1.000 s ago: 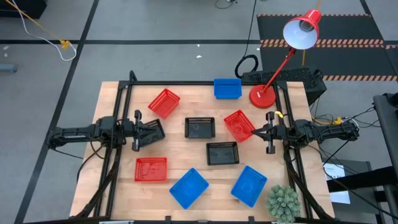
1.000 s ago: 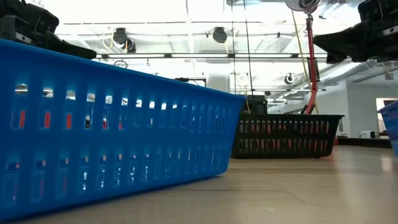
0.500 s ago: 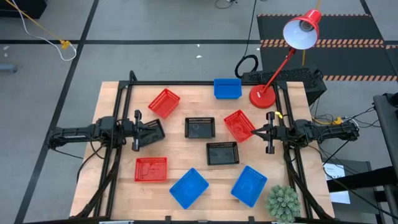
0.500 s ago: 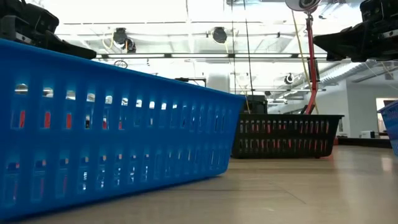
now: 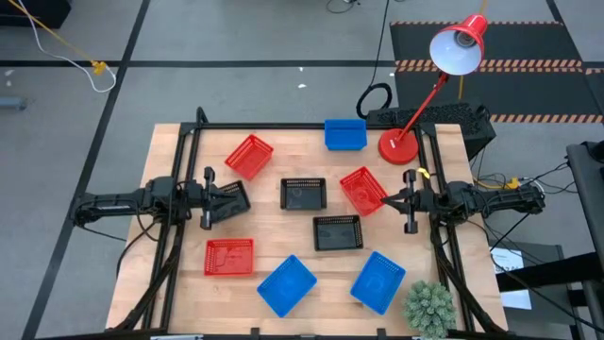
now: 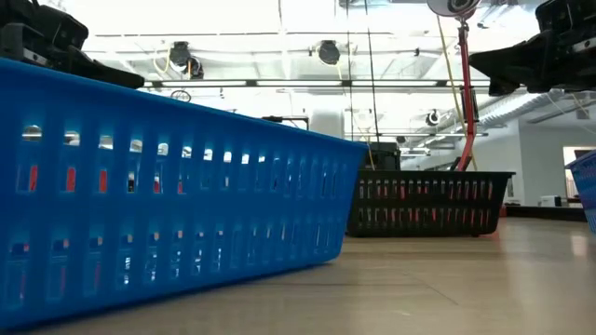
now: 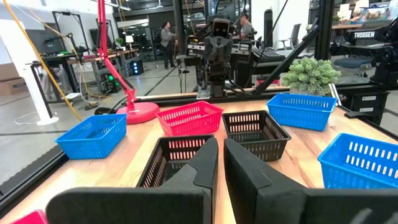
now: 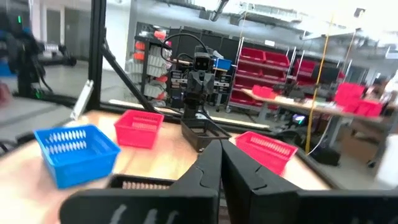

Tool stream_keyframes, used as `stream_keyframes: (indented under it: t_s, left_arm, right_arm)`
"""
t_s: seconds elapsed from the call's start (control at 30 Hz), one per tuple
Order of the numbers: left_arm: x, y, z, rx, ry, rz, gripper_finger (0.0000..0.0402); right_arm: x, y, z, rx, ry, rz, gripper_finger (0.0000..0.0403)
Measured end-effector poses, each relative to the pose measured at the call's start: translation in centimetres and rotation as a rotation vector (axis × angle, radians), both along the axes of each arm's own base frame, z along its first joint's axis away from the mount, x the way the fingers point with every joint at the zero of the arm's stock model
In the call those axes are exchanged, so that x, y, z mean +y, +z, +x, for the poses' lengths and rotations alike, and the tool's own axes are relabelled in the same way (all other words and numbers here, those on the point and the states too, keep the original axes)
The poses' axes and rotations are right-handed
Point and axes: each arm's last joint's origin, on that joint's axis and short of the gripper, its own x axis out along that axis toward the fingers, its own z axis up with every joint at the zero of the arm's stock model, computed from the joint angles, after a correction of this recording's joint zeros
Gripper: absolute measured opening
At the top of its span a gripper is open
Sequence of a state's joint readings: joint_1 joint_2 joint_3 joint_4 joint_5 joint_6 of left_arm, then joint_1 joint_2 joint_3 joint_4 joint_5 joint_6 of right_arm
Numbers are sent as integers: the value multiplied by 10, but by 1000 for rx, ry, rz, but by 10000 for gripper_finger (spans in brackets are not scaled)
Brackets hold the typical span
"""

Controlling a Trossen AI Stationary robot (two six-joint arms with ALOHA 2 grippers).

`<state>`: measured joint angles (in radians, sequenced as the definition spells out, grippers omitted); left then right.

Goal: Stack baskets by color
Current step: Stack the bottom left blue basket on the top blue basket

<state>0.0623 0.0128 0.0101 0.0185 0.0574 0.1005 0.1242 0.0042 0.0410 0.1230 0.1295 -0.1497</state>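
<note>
Nine baskets lie scattered, none stacked. The red baskets (image 5: 249, 156), (image 5: 362, 190), (image 5: 229, 256), the blue baskets (image 5: 345, 134), (image 5: 286, 285), (image 5: 377, 281) and two black baskets (image 5: 303, 194), (image 5: 338, 232) lie open to view. A third black basket (image 5: 232, 200) lies under my left gripper (image 5: 238, 196), which is shut and holds nothing. My right gripper (image 5: 385, 201), also shut and holding nothing, points at the edge of the red basket beside it. The left wrist view shows a black basket (image 7: 171, 158) just ahead of the fingers (image 7: 205, 163).
A red lamp stands with its round base (image 5: 397, 146) at the back right corner. A small green plant (image 5: 429, 307) sits at the front right corner. A black frame (image 5: 302, 126) runs along the table's back and sides. People stand in the room beyond.
</note>
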Motion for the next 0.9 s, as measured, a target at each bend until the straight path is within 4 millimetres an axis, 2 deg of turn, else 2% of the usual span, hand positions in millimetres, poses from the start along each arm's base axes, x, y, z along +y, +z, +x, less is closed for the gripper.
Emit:
stream_keyframes:
  t_s: [0.1,0.2,0.33,0.53,0.9]
  left_arm:
    - [0,0,0,0,0,0,31]
    - [0,0,0,0,-1,0,31]
    - [0,0,0,0,0,0,31]
    - [0,0,0,0,-1,0,31]
    - [0,0,0,0,0,0,31]
  right_arm:
    - [0,1,0,-7,9,78,0]
    - [0,4,-1,-43,13,85,0]
    - [0,2,1,10,16,95,0]
    - [0,34,0,39,19,133,0]
    - [1,131,2,117,15,132,0]
